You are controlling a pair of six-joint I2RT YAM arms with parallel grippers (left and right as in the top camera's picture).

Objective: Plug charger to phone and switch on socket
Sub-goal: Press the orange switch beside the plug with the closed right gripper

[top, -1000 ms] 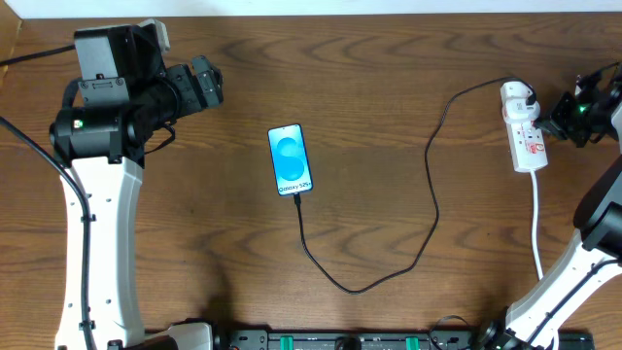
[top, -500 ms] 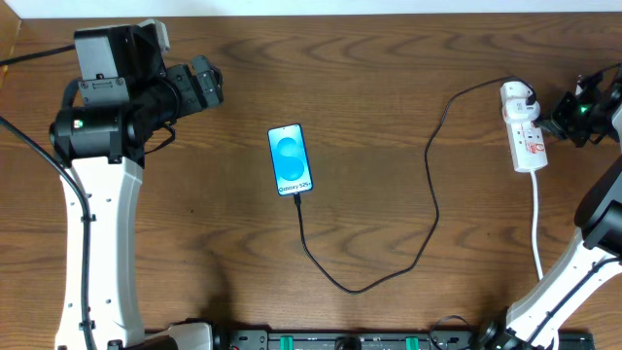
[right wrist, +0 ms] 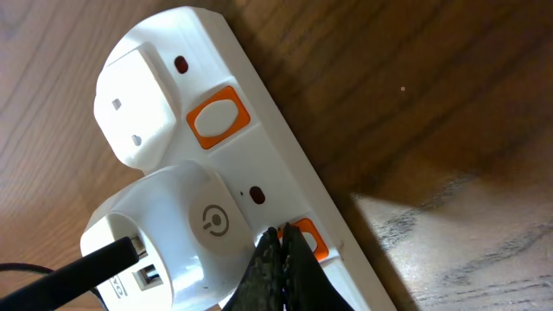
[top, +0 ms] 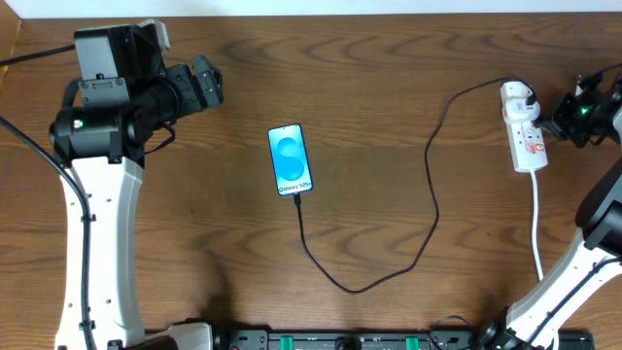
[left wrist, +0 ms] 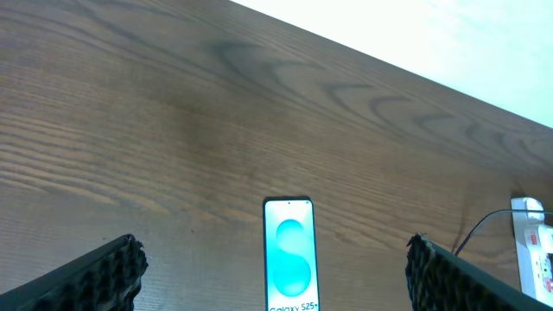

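The phone [top: 291, 159] lies mid-table with its blue "Galaxy S25" screen lit; it also shows in the left wrist view [left wrist: 290, 266]. The black charger cable [top: 428, 209] runs from the phone's lower end in a loop to its white plug head [top: 520, 97], which sits in the socket [top: 528, 142] at the right. In the right wrist view my right gripper [right wrist: 281, 238] is shut, with its tips against an orange switch [right wrist: 307, 239] of the socket [right wrist: 259, 147], beside the plug head [right wrist: 186, 233]. My left gripper [left wrist: 272, 285] is open and empty, high over the table to the left of the phone and a little behind it.
The socket's white cord [top: 537, 228] runs down the right side toward the front edge. A black rail [top: 350, 340] lines the front edge. A second orange switch [right wrist: 219, 115] and a free outlet [right wrist: 143, 99] show on the socket.
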